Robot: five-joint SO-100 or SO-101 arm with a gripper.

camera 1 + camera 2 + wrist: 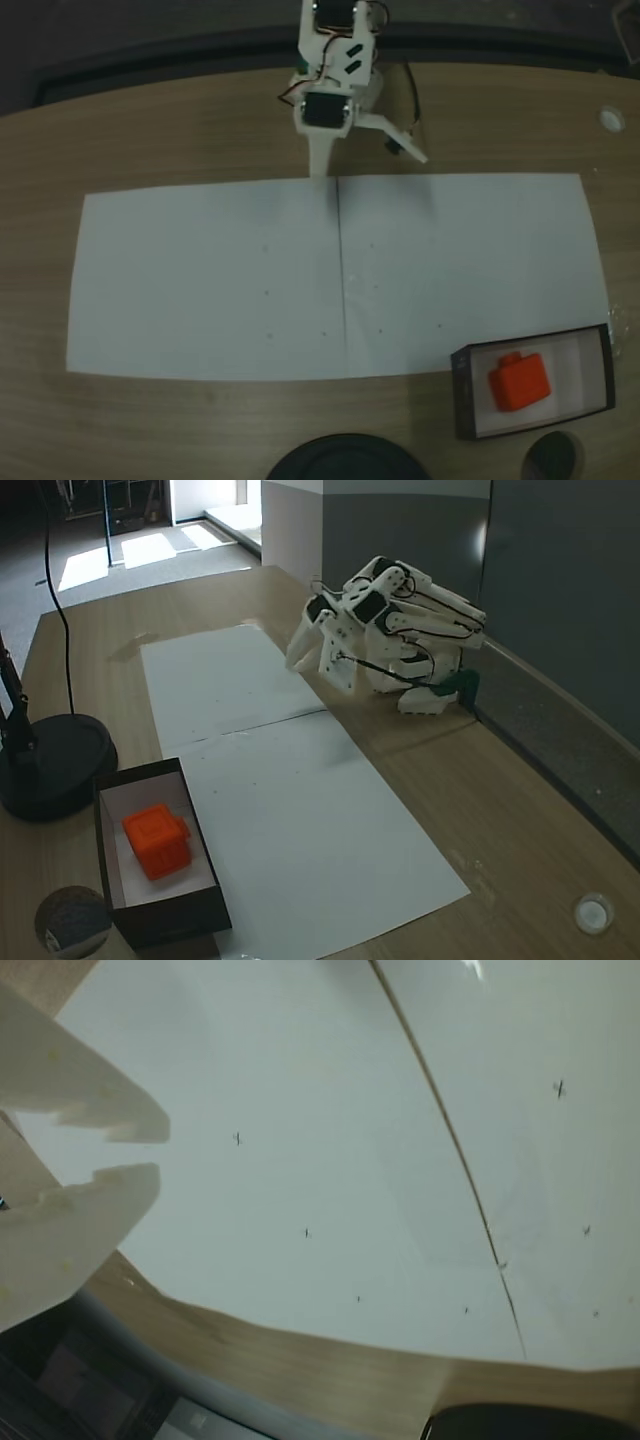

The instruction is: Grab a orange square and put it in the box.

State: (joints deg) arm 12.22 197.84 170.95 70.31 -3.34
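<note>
the orange square (156, 841) lies inside the box (205, 895), well apart from the folded arm's gripper (135, 1155), whose fingers are slightly parted and empty; judged light, rigid, smooth plastic, best pinched across opposite flat faces, avoiding the tab.

A wooden surface (180, 130) carries two white paper sheets (210, 280) laid edge to edge, their seam running down the middle in a fixed view; small dark marks dot the paper. A round black base (55, 765) with a thin black cable (55, 600) rising from it stands near the paper's edge. A small white disc (594, 913) lies on the wood near a corner.
</note>
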